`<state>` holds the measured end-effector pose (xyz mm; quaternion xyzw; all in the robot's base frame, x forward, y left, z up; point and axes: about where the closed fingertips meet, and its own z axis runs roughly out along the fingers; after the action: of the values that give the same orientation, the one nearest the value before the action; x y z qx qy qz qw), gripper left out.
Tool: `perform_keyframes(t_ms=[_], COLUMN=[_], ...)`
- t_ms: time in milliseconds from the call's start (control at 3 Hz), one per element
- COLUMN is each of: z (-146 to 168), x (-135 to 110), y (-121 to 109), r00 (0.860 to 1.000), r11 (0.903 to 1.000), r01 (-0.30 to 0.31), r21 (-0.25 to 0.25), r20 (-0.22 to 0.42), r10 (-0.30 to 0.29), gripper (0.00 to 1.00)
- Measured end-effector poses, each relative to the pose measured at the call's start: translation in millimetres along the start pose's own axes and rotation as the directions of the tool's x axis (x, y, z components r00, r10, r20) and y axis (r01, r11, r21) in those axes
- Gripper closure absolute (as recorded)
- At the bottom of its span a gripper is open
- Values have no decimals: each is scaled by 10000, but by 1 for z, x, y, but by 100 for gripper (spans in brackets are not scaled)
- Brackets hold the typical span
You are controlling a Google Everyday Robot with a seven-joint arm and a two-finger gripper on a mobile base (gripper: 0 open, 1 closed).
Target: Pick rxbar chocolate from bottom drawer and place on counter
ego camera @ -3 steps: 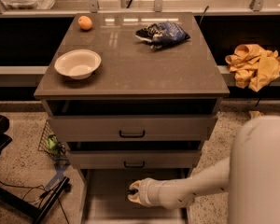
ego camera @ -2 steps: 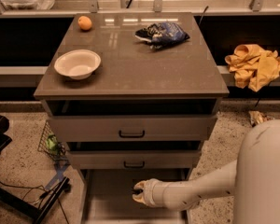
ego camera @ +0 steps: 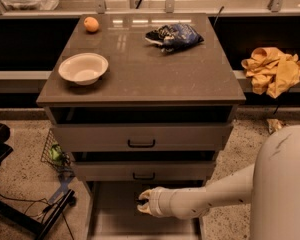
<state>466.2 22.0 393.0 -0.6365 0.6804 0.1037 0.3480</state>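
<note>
The bottom drawer [ego camera: 115, 219] is pulled out below the two upper drawers, and its pale grey floor shows. My gripper [ego camera: 142, 203] is low inside it, at the end of my white arm, which reaches in from the right. A small dark flat thing, probably the rxbar chocolate [ego camera: 138, 203], is held at the gripper's tip and is mostly covered by it. The counter [ego camera: 155, 69] is the brown-grey top of the cabinet, well above the gripper.
On the counter are a white bowl [ego camera: 83, 68] at the left, an orange [ego camera: 91, 24] at the back left and a dark-blue chip bag [ego camera: 174, 36] at the back. Yellow cloth [ego camera: 274, 69] lies on the right shelf. A basket [ego camera: 54, 153] and cables sit on the floor at the left.
The gripper stays low in the bottom drawer, with only a small sideways shift. Nothing on the counter has moved.
</note>
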Motion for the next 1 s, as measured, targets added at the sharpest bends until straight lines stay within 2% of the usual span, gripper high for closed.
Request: perform_keyframes(t_ms=[333,667,1000], z=[-28,-69,-123], x=[-44,-95,-124], y=[-29,-69,-89], r00=[9992,9936,9920], r11=[10000,9995,9990], r01=[67,94,-362], r21=[33,312,243], r20=[388,1119,1215], r10=[-68,-128,330], gripper=[100,100,100])
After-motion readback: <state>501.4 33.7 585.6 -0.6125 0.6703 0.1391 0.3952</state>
